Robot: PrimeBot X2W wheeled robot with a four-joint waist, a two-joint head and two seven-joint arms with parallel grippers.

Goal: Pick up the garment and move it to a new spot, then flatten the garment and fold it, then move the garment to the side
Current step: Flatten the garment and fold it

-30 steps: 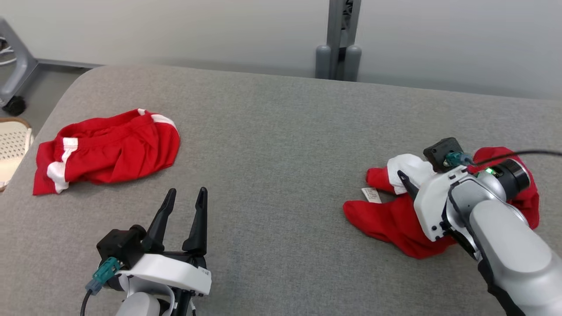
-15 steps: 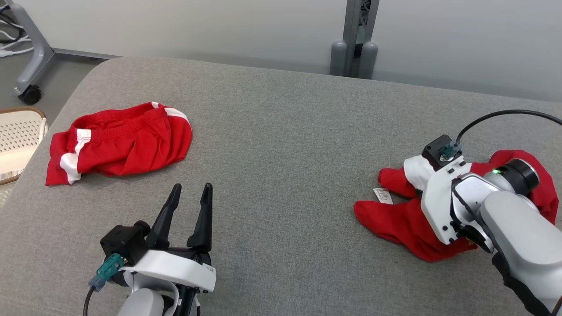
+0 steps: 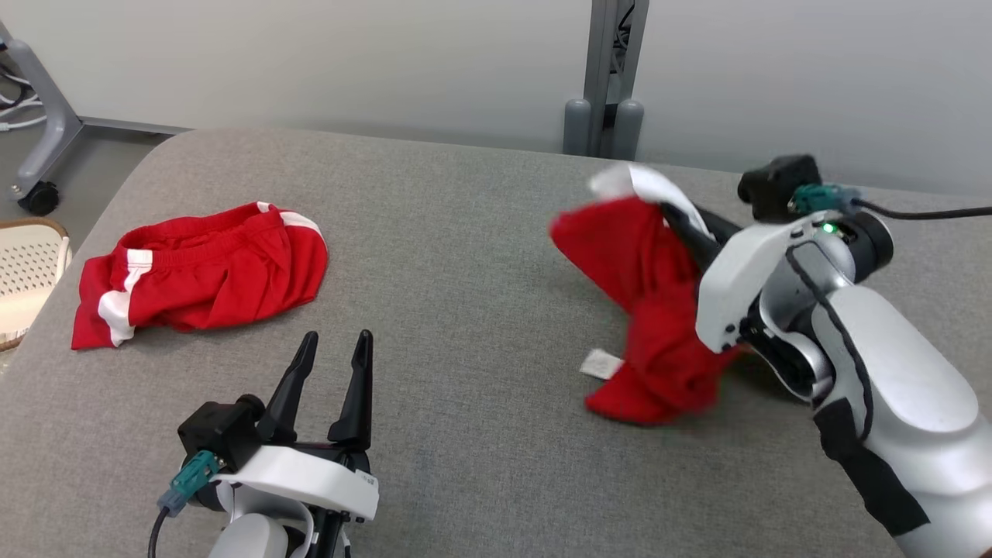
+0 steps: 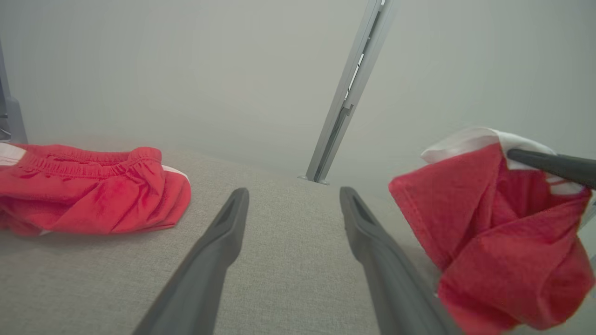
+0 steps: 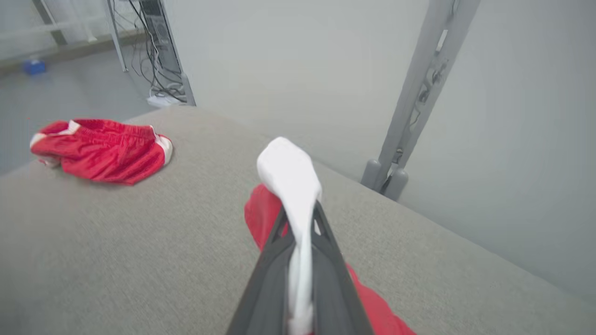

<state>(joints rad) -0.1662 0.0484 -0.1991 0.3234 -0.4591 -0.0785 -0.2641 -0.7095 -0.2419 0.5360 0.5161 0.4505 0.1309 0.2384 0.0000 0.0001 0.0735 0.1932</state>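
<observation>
The white trim of the crumpled red garment is pinched between the tight-pressed jaws of the right gripper. The cloth is hung from that raised, bent arm above the grey woven tabletop. The left gripper is held low, jaws spread and empty.

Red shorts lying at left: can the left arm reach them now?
Likely yes. The left gripper is open and empty; the red shorts lie ahead to its left, with bare grey surface between.
</observation>
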